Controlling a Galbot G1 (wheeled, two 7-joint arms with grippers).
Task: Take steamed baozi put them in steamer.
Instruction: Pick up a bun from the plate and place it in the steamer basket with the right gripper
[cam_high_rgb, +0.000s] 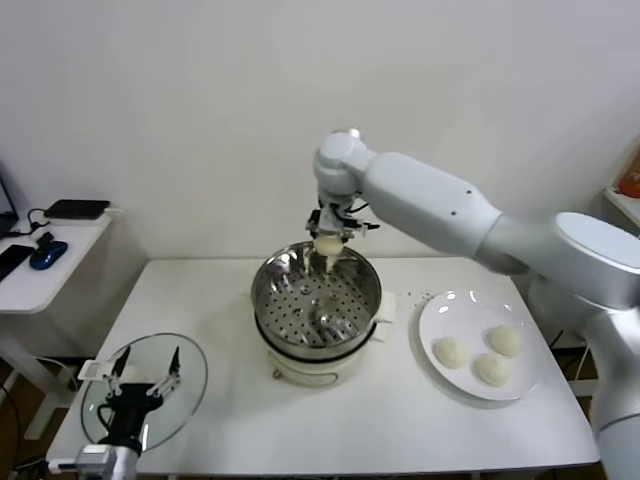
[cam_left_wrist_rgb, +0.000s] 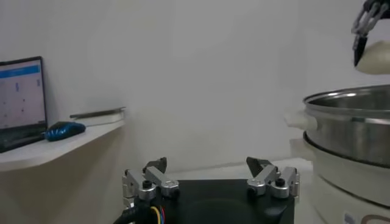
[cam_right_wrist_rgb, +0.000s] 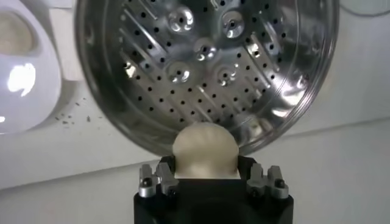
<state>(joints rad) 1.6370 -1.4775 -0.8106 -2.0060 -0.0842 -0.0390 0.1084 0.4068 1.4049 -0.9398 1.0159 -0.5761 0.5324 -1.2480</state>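
Fingers of my right gripper (cam_high_rgb: 328, 243) pinch one steamed baozi (cam_right_wrist_rgb: 204, 150) above the far rim of the steamer (cam_high_rgb: 316, 300), whose perforated tray lies bare inside the steel pot. Beside it, toward my right, a white plate (cam_high_rgb: 436, 318) carries three more baozi. My left gripper (cam_left_wrist_rgb: 211, 180) hovers over the glass lid (cam_high_rgb: 192, 375) near the desk's front-left corner, fingers spread

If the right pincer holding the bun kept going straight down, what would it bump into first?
Probably the holey metal tray inside the round shiny steel steamer. The right pincer, shut on a small creamy-white bun, points down over the far rim, so it might touch the rim instead.
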